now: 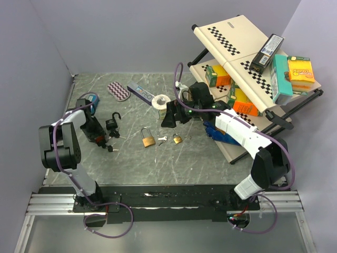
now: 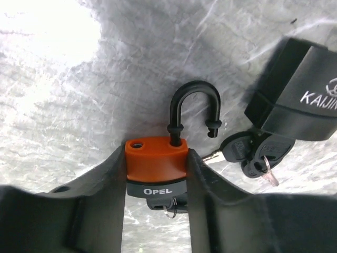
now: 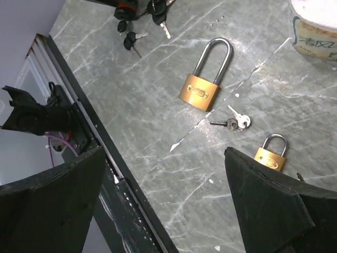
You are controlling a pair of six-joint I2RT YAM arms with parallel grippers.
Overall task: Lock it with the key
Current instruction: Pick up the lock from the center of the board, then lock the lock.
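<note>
Left claw [image 2: 156,155] is clenched on the orange padlock [image 2: 156,163]. Both fingers [image 2: 105,195] press flat against the sides of its body. I see it best from the left wrist view.

- The padlock sits on the table [image 1: 158,163], far left side, in front of the left arm.
- Its black shackle [image 2: 192,105] is open. The long leg is in the body, the short end is lifted clear, and the empty hole [image 2: 138,143] is showing.
- A dark key head with a ring [image 2: 166,206] shows under the padlock's black lower half. I can't tell if it is fully seated.
- A black padlock [image 2: 300,100] lies just to the right of it, with a bunch of black-headed keys [image 2: 258,155] touching its lower end.

Right claw [image 3: 163,153] is released, jaws spread wide, nothing between them. It hangs above the middle of the table.

- Below it is a large brass padlock [image 3: 202,89], shackle closed.
- A smaller brass padlock [image 3: 271,157] lies near the right finger.
- A pair of small keys [image 3: 234,123] lies between the two, touching neither.
- A white tape roll [image 3: 316,26] sits at the far edge of that view.

The two claws are well apart.
</note>
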